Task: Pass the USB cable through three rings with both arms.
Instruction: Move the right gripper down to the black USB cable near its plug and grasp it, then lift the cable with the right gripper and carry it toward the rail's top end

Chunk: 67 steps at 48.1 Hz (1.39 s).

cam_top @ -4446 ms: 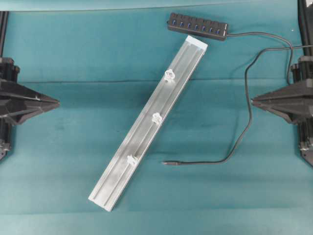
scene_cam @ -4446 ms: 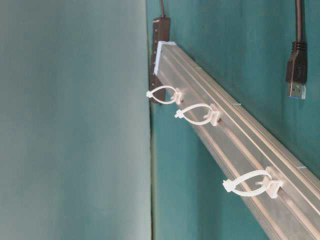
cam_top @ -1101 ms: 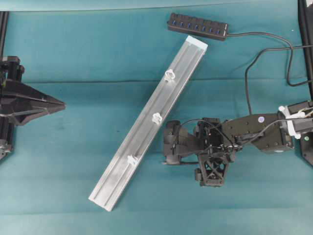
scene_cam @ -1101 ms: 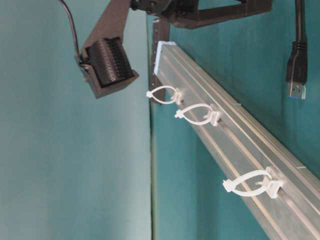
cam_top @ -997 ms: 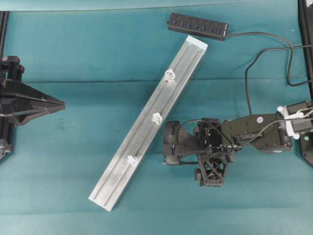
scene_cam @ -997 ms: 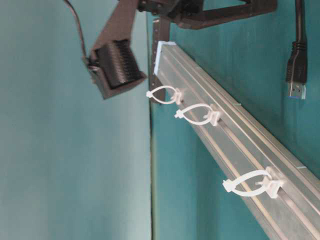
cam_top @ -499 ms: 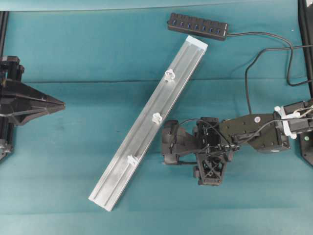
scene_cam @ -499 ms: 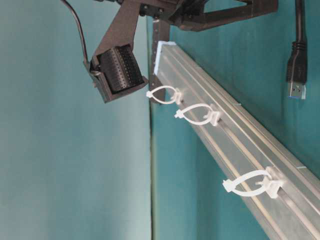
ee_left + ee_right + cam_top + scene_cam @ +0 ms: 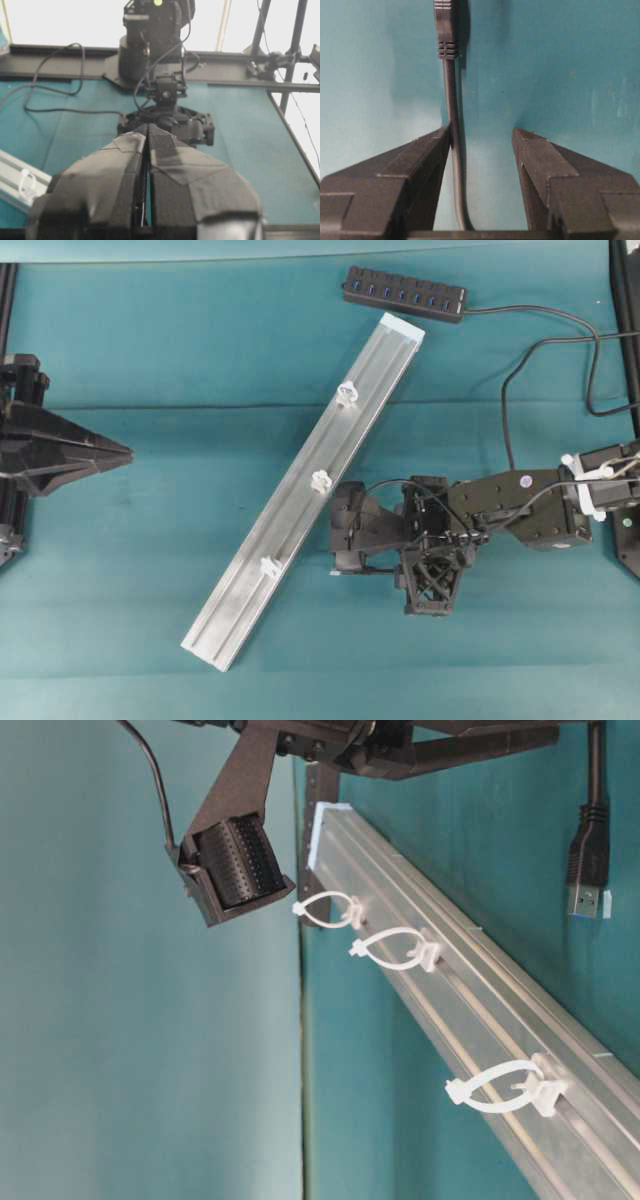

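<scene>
Right gripper [image 9: 482, 145] partly open, jaws still apart, USB cable [image 9: 451, 120] between, touching one finger

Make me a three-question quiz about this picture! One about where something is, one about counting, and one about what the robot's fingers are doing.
1. Where does the USB cable lie?
A. Between the right gripper's fingers
B. On top of the rail
C. Inside the left gripper

2. How many white rings sit on the silver rail?
A. One
B. Three
C. Five

3. How are the left gripper's fingers?
A. Wide open
B. Holding a ring
C. Pressed shut with nothing between them

Answers:
1. A: the right wrist view shows the cord running between the two fingers, against one of them, with a gap to the other.
2. B: the overhead view shows three clips spaced along the rail.
3. C: the left wrist view shows the two fingers meeting, with nothing held.
</scene>
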Available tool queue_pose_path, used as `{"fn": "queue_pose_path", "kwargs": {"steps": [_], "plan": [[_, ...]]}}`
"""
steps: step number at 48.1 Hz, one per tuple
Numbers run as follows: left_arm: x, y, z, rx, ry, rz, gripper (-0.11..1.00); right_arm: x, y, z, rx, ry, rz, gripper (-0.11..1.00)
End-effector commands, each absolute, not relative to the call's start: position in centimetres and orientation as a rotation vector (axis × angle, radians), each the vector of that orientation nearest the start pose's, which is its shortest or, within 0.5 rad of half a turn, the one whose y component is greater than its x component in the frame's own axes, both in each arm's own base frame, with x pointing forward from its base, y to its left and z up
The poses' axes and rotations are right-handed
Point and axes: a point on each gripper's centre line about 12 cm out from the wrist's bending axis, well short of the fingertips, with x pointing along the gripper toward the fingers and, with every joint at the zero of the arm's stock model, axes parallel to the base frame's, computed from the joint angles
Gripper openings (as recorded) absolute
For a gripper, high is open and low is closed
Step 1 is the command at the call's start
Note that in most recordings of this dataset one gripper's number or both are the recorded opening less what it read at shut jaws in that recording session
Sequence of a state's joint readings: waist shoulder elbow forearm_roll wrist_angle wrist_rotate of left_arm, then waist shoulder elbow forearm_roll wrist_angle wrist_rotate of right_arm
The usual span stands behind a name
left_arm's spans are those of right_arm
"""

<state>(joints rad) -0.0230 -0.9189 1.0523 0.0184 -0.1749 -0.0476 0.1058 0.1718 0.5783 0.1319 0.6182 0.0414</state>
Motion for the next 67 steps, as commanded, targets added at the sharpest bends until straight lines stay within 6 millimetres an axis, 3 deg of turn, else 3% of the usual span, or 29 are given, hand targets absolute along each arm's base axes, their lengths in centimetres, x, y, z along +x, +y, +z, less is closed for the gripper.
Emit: {"fn": "queue_pose_path", "kwargs": {"steps": [1,9,22,55,62,67], "plan": [[21.4,-0.5,32.8,-0.027,-0.059,-0.026,-0.01,34.7,6.7,7.8,0.075,1.417,0.095,0.53],[21.4,-0.5,32.8,-0.027,-0.059,-0.026,-0.01,34.3,7.5,8.0,0.06,1.455,0.112,0.5],[21.4,-0.5,32.6,-0.027,-0.055,-0.024,-0.01,34.4,7.5,8.1,0.069,1.479,0.104,0.11],[20.9,-0.5,32.8,-0.027,-0.07,-0.025,-0.01,34.2,7.2,7.4,0.081,1.507,0.043,0.11],[20.9,-0.5,32.8,-0.027,-0.07,-0.026,-0.01,34.6,6.8,8.8,0.03,1.496,0.053,0.11],[20.9,-0.5,32.7,-0.027,-0.066,-0.026,-0.01,34.9,6.0,11.6,-0.012,1.466,0.053,0.11]]}}
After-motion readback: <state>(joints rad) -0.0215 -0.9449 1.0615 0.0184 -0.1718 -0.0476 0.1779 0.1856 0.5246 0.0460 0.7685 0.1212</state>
